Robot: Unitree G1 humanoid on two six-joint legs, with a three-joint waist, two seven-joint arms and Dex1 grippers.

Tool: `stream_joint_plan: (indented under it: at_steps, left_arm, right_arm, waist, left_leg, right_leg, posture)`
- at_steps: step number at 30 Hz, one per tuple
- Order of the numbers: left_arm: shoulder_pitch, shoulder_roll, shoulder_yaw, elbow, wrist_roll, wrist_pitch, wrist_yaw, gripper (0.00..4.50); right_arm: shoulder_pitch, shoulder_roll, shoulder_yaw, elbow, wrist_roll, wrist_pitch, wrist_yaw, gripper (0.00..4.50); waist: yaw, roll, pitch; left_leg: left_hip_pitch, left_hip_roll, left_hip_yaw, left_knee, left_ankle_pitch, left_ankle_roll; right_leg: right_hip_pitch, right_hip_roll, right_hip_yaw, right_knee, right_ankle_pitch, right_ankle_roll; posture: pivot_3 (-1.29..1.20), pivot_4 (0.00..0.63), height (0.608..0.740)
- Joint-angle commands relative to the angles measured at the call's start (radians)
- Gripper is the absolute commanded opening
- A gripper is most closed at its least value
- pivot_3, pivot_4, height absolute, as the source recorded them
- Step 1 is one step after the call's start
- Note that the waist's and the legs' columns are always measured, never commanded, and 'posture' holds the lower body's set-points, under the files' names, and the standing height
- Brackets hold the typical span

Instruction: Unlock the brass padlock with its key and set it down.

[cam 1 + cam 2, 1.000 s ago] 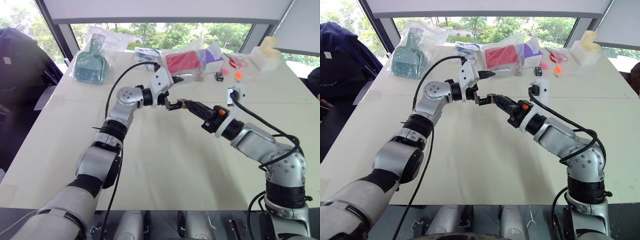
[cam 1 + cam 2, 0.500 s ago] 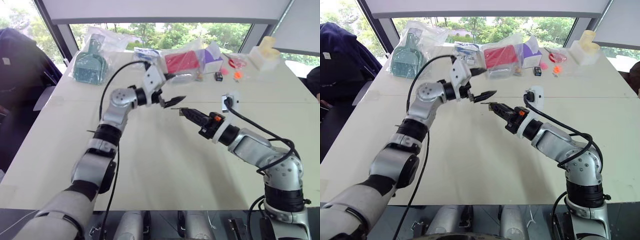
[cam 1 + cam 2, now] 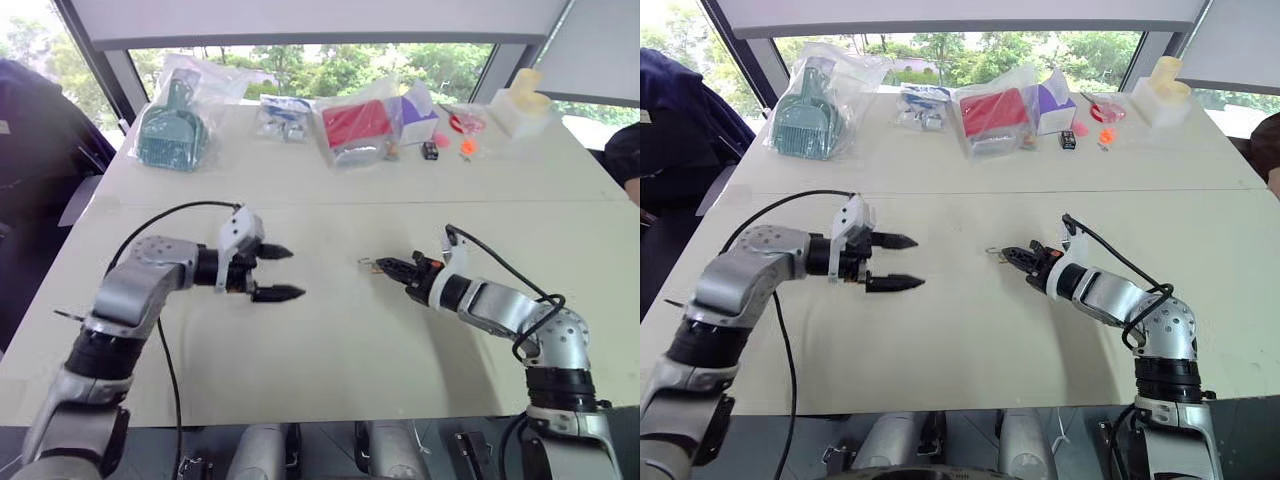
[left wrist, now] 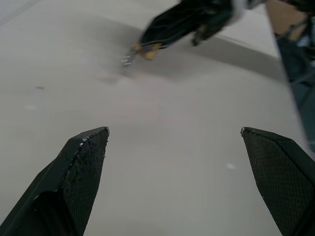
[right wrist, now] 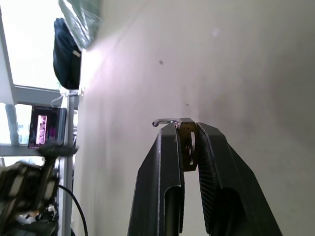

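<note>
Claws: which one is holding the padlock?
The right claw, shut on the brass padlock low over the table. The left claw is wide open, holding nothing.

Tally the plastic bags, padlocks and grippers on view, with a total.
Bags: 3 (teal bag, clear bag, red bag)
Padlock: 1
Grippers: 2 (left gripper, right gripper)
Total: 6

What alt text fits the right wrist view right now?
The right claw is shut on the padlock, a small brass body pinched between its two black fingers, with the thin silvery shackle sticking out sideways past the tips. Close beyond lies the pale table.
</note>
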Motion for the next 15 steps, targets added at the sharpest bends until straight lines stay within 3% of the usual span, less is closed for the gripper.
stream_joint_plan:
  at_steps: [1,7,8,12,15]
  left_arm:
    - [0.009,0.014,0.02,-0.071,-0.059,0.054,0.02,4.5]
    - [0.013,-0.003,0.015,-0.048,-0.054,0.034,0.082,4.5]
    - [0.015,-0.005,0.017,-0.045,-0.055,0.033,0.091,4.5]
    - [0.035,-0.01,0.042,-0.053,-0.078,0.044,0.121,4.5]
    - [0.061,-0.022,0.064,-0.072,-0.096,0.058,0.164,4.5]
  right_arm:
    - [-0.03,-0.042,0.012,0.029,-0.053,0.053,0.031,1.3]
    - [-0.041,-0.224,0.137,-0.117,-0.372,0.072,0.259,4.21]
    - [-0.031,-0.271,0.15,-0.157,-0.427,0.057,0.305,4.44]
    - [0.053,-0.441,0.118,-0.306,-0.579,-0.009,0.462,4.44]
    - [0.231,-0.543,-0.002,-0.429,-0.671,-0.105,0.598,4.44]
  waist:
    - [0.003,0.0,0.0]
    - [0.008,0.001,-0.001]
    - [0.012,0.001,-0.001]
    - [0.03,0.001,-0.001]
    - [0.03,0.0,-0.001]
  left_leg:
    - [0.001,-0.001,0.0,-0.002,0.0,0.0]
    - [0.006,-0.001,0.0,-0.006,0.001,0.001]
    - [0.006,-0.001,0.0,-0.006,0.001,0.001]
    - [0.005,-0.003,0.001,-0.005,0.0,0.002]
    - [0.004,-0.003,0.001,-0.005,-0.001,0.003]
  right_leg:
    - [0.0,0.0,0.0,-0.001,0.0,0.0]
    - [0.002,0.001,0.0,0.0,-0.001,-0.002]
    - [0.003,0.001,-0.001,-0.001,-0.001,-0.002]
    - [0.003,0.001,-0.001,-0.002,-0.002,-0.002]
    - [0.003,0.002,-0.001,-0.003,-0.002,-0.001]
  posture:
    - [0.0,0.15,0.74]
    - [0.0,0.15,0.74]
    - [0.0,0.15,0.74]
    - [0.0,0.15,0.74]
    - [0.0,0.15,0.74]
